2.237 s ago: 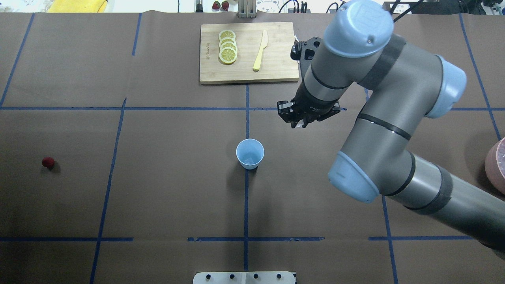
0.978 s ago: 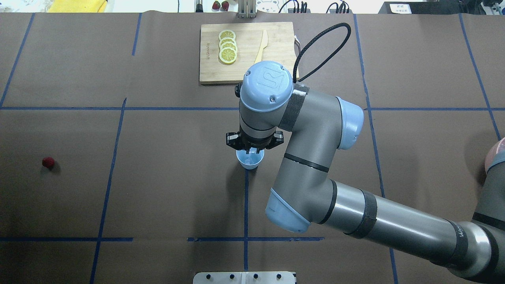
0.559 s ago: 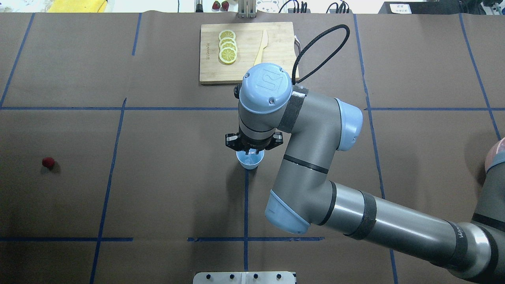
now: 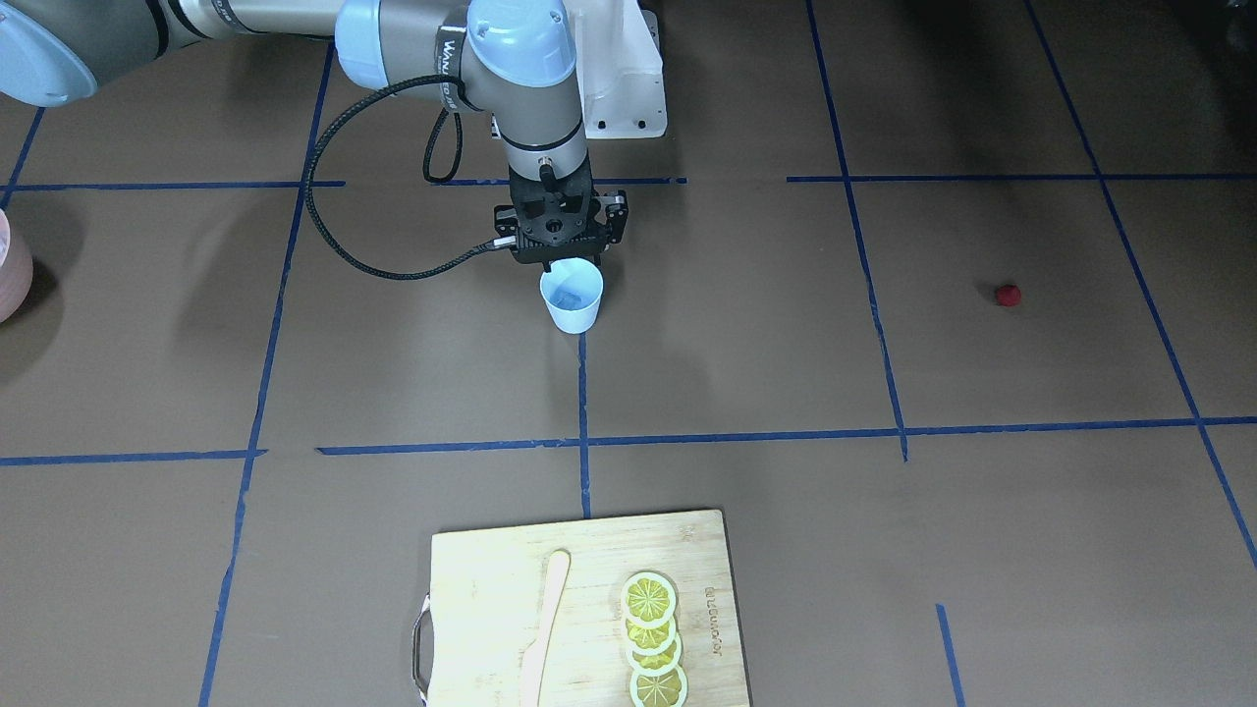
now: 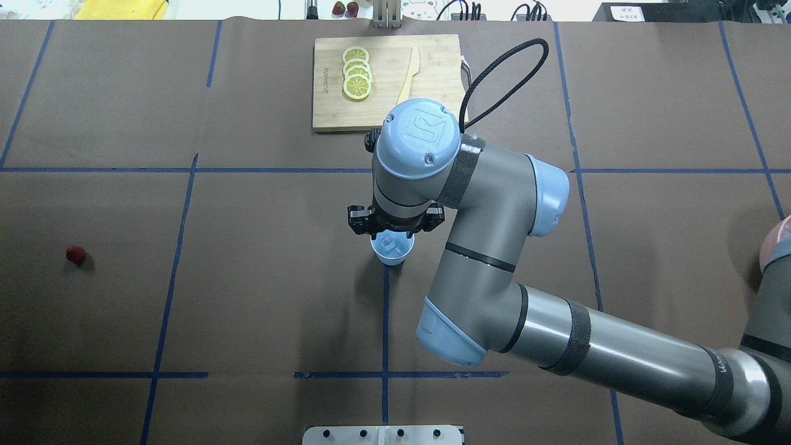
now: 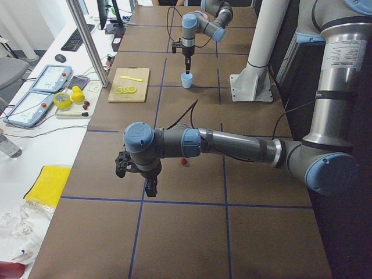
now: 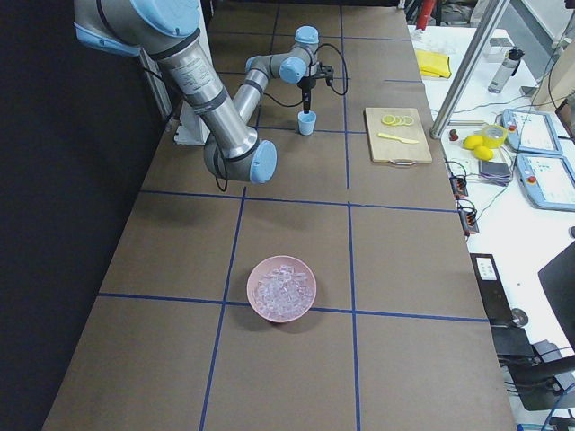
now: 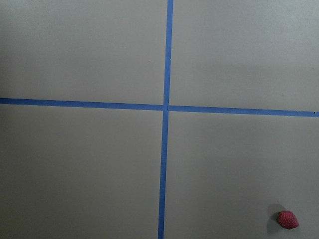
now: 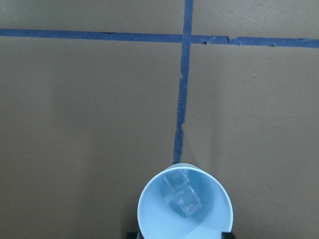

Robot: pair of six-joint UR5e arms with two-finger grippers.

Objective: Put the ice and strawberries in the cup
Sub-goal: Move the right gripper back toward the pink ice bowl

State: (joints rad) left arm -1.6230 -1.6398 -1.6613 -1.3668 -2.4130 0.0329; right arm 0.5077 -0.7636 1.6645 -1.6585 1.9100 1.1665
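The pale blue cup [image 5: 395, 253] stands at the table's middle on a blue tape line. My right gripper [image 5: 390, 235] hangs straight over its mouth, open and empty. In the right wrist view the cup [image 9: 149, 219] holds two clear ice cubes [image 9: 182, 196]. The cup also shows in the front view [image 4: 573, 304], under the right gripper [image 4: 562, 260]. The small dark red strawberry [image 5: 75, 254] lies far to the left, and shows in the left wrist view [image 8: 287, 219]. My left gripper [image 6: 150, 185] hovers near the strawberry [image 6: 183, 161]; I cannot tell if it is open.
A pink bowl [image 7: 260, 310] full of ice stands at the table's right end. A wooden cutting board [image 5: 432, 105] with lemon slices [image 5: 356, 74] and a yellow knife [image 5: 408, 80] lies at the far side. Blue tape lines cross the brown table cover.
My right arm has swung in from the right to above the cup. In the last half second its jaws have spread and an ice cube shows in the cup below them.
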